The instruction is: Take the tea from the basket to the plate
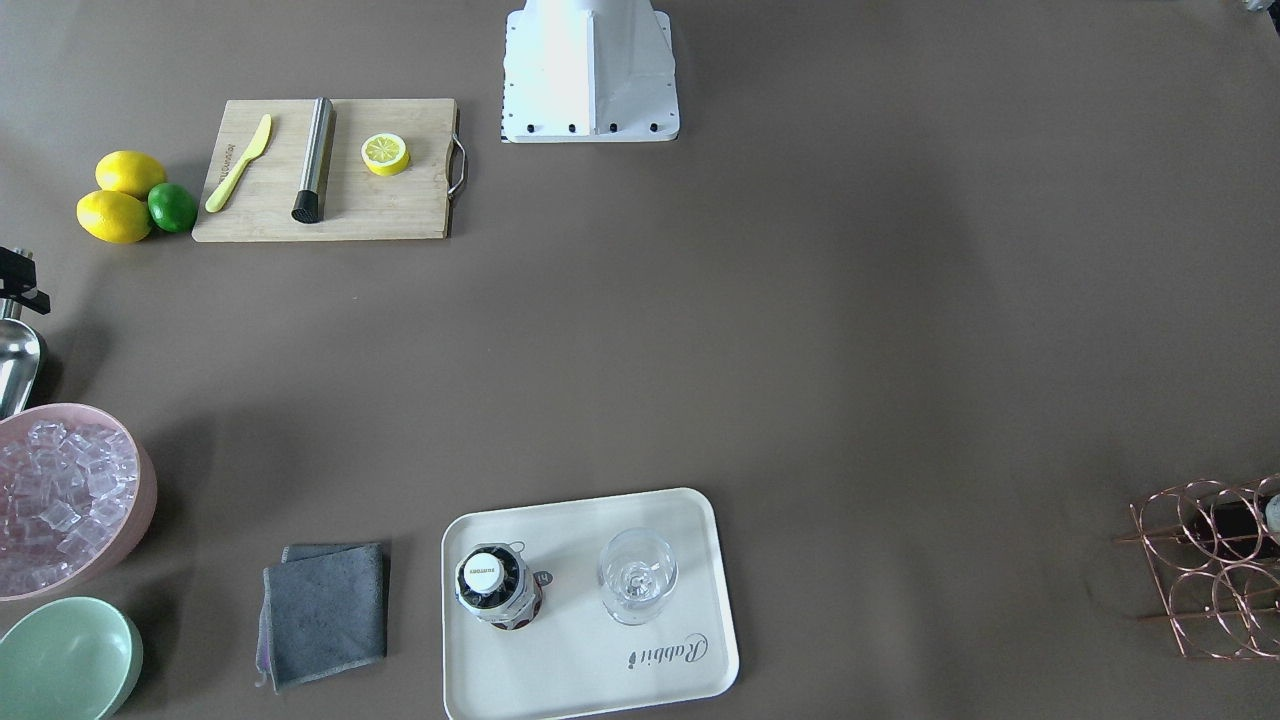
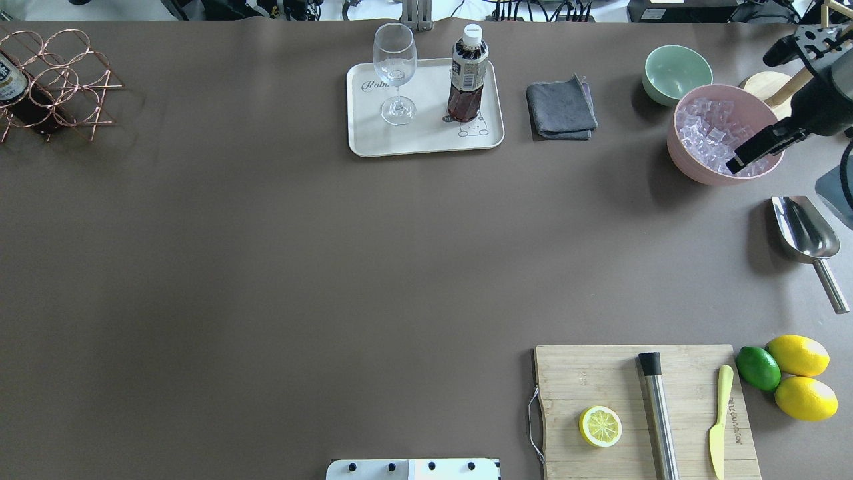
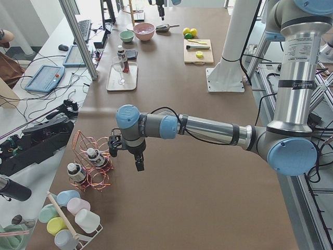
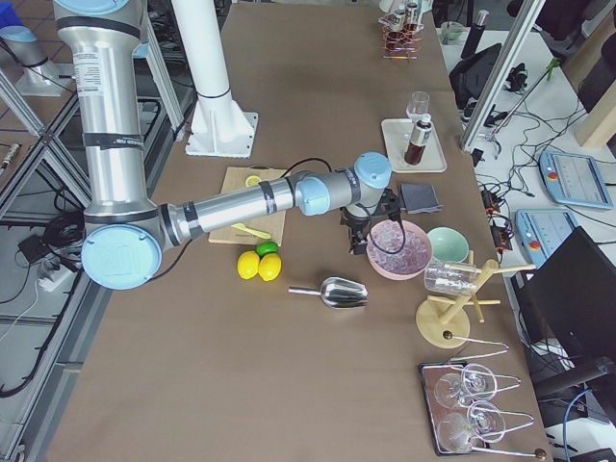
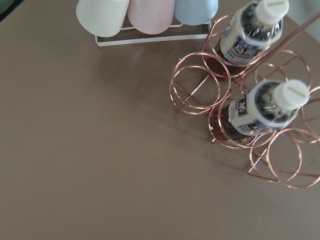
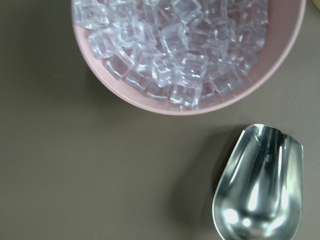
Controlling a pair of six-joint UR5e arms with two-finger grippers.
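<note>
One tea bottle (image 1: 497, 585) stands upright on the cream plate (image 1: 590, 660), next to a stemmed glass (image 1: 637, 577); it also shows in the overhead view (image 2: 468, 73) on the plate (image 2: 426, 137). The copper wire basket (image 2: 53, 80) at the table's far left holds two more tea bottles (image 5: 265, 110) (image 5: 250, 35). My left gripper (image 3: 129, 159) hangs just beside the basket (image 3: 91, 164); it is open. My right gripper (image 2: 740, 163) hovers over the steel scoop beside the pink ice bowl (image 2: 723, 137), open and empty.
A steel scoop (image 2: 803, 233) lies by the ice bowl. A green bowl (image 2: 676, 72) and a grey cloth (image 2: 561, 108) sit right of the plate. A cutting board (image 2: 643, 410) bears a lemon half, a steel muddler and a yellow knife. Lemons and a lime (image 2: 786, 373) lie beside it.
</note>
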